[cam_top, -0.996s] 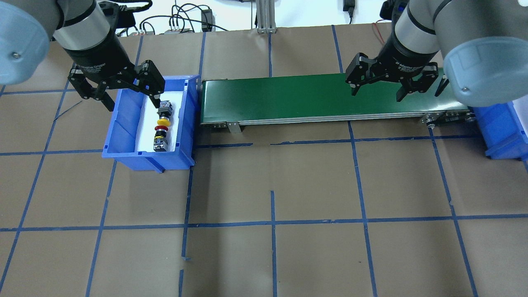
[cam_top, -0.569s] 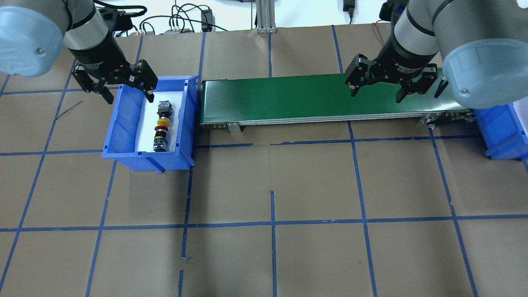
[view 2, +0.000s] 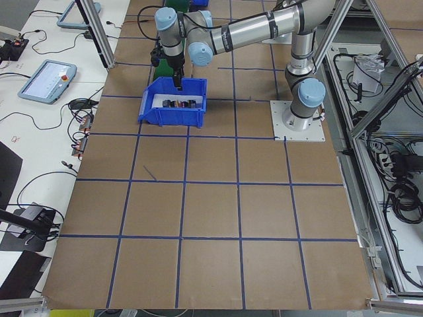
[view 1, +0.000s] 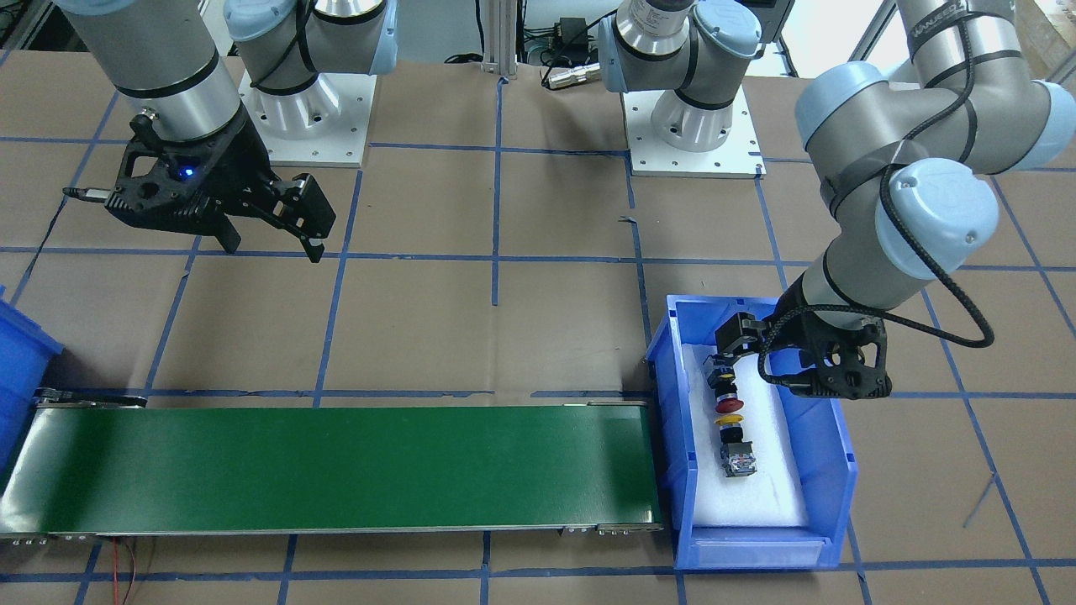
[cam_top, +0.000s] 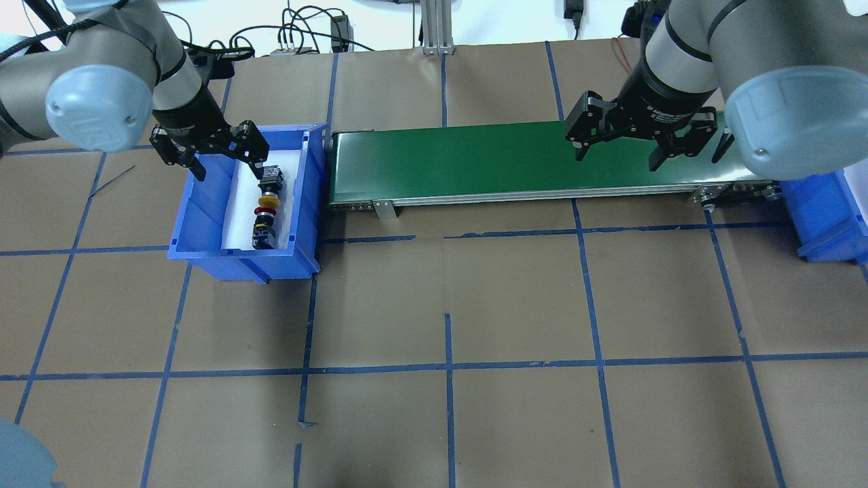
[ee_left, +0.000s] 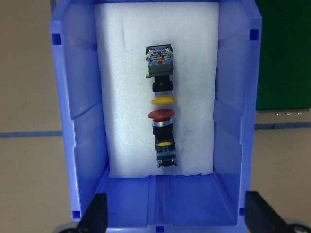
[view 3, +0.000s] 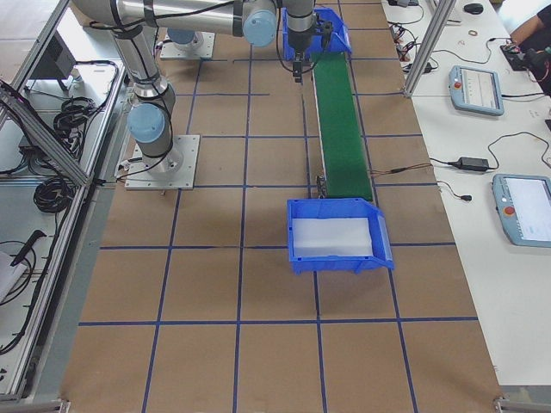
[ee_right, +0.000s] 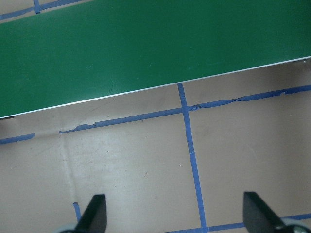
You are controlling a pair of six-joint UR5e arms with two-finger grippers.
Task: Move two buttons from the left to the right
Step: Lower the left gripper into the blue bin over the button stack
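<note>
Nearest you, the paper-covered table (cam_top: 447, 305) is lying under a grid of blue tape. Beyond it, on the robot's left, a blue bin (cam_top: 196, 217) is holding a white foam pad (ee_left: 121, 97). Both buttons are lying on their sides on that pad, in one line, caps facing each other and just apart. The red button (ee_left: 163, 138) is resting nearer the robot, and the yellow button (ee_left: 160, 77) is resting farther off, toward the bin's far end.

A second blue bin (cam_top: 824, 210) is sitting at the table's right edge, by the end of the green belt (cam_top: 475, 159), which is running between the two bins.

Farther on, you are seeing the left gripper (cam_top: 228, 169) hanging over the middle of the left bin, jaws spread wide and holding nothing. Its fingers are still well above the buttons, not touching them. The right gripper (cam_top: 618, 159) is hovering over the bare table on the near side of the belt, jaws likewise wide apart and empty.
</note>
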